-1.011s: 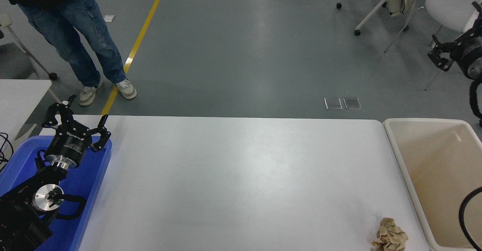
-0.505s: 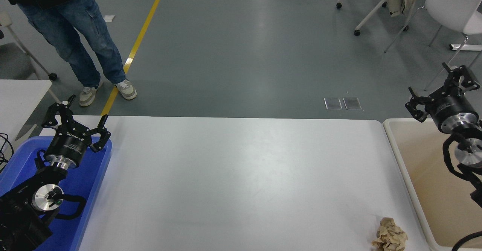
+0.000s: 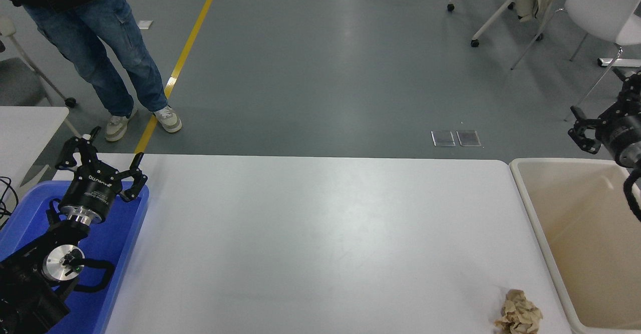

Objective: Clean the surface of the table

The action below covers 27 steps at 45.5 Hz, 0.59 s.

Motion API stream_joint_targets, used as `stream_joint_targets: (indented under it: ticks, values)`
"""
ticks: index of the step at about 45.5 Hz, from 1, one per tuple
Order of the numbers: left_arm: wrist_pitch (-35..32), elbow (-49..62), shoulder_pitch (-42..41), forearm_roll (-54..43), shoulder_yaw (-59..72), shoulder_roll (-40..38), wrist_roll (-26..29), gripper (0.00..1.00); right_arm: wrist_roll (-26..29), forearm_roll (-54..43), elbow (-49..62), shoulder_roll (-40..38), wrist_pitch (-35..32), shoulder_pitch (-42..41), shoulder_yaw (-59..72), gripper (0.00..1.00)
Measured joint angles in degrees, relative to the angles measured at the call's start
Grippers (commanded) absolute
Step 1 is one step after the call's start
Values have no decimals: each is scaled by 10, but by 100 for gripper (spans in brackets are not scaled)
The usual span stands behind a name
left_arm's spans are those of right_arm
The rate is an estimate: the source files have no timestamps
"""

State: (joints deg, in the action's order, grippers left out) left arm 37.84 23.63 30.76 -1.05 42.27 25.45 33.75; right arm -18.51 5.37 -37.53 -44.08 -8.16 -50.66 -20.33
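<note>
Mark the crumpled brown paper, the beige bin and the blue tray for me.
crumpled brown paper [image 3: 519,316]: head view, middle of the wad, near right corner of the table.
beige bin [image 3: 524,192]: head view, its left rim beside the table's right edge.
blue tray [image 3: 131,239]: head view, its right wall beside the table's left edge.

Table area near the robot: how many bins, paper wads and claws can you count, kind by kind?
Bins: 2, the blue bin at the left and the beige bin at the right.
Crumpled paper wads: 1, the brown paper wad on the white table.
Claws: 2, the left claw and the right claw.
Total: 5.
</note>
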Motion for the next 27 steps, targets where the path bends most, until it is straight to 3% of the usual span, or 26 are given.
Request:
stream_joint_targets:
  ticks: [11,27]
  values:
    - [0,0,0,0,0,0,0,100,0,-26,0,-36,-12,-84,170,99]
    - [0,0,0,0,0,0,0,100,-1,-255,-5,-49,-51,-191,312,99]
